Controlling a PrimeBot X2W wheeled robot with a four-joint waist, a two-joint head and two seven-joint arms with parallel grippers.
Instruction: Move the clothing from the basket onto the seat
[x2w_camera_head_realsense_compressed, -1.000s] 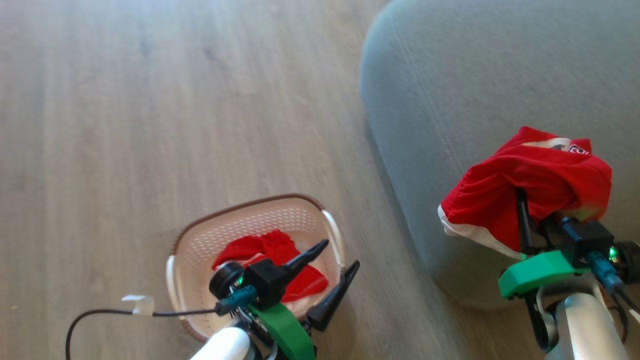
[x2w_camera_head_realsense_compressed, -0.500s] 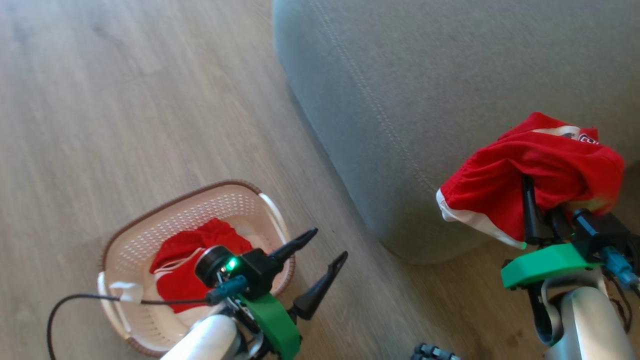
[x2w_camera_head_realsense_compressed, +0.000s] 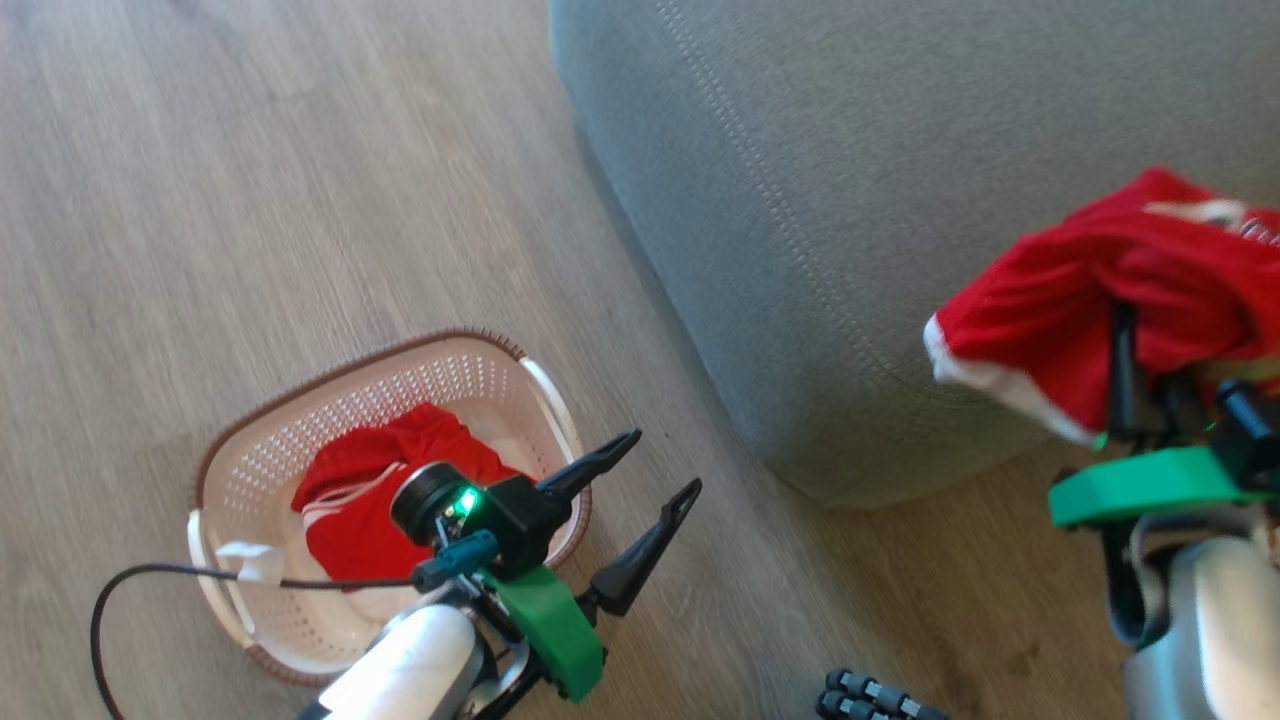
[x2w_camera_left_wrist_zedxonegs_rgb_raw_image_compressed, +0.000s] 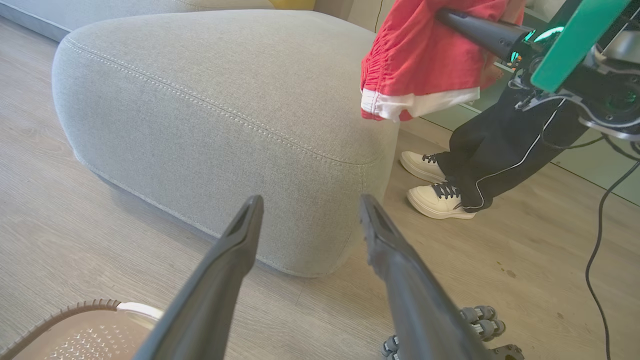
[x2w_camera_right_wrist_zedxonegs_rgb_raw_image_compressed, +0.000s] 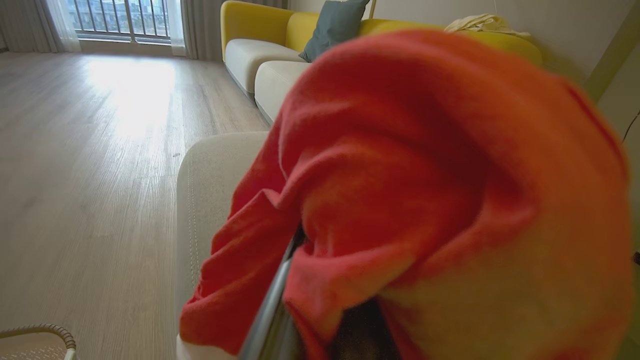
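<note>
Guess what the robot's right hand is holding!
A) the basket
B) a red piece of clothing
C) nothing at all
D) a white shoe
B: the right gripper is shut on a red piece of clothing, which drapes over its fingers, up off the floor by the grey cushion. More red clothes lie in the basket.

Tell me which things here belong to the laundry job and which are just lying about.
Job: held red garment, second red garment, basket, grey seat.
Lying about: person's white shoes, yellow sofa, teal cushion.
</note>
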